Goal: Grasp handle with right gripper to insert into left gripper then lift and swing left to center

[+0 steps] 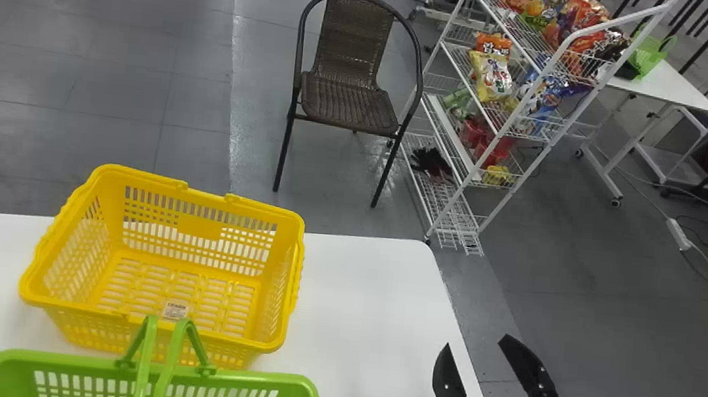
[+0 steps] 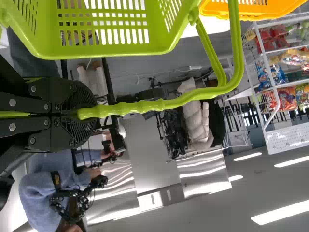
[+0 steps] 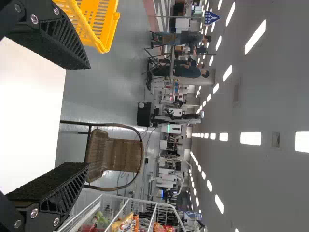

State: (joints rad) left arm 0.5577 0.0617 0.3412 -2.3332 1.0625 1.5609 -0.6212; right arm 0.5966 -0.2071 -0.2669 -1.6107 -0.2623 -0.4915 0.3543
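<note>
In the head view my right gripper [image 1: 477,344] stands open over the table's right edge, well to the right of the green basket [image 1: 300,393], nothing between its fingers. The right wrist view shows the same gripper [image 3: 88,116], its fingers wide apart. The basket's green handles [image 1: 145,351] rise at the front left, close to the yellow basket. In the left wrist view my left gripper [image 2: 79,113] is shut on the middle of the green handles [image 2: 145,106], with the green basket [image 2: 108,46] beside it.
A yellow basket [image 1: 193,227] with no goods inside stands on the white table [image 1: 375,306], just behind the green one. Beyond the table are a brown chair [image 1: 351,103] and a white wire rack [image 1: 507,119] of snacks.
</note>
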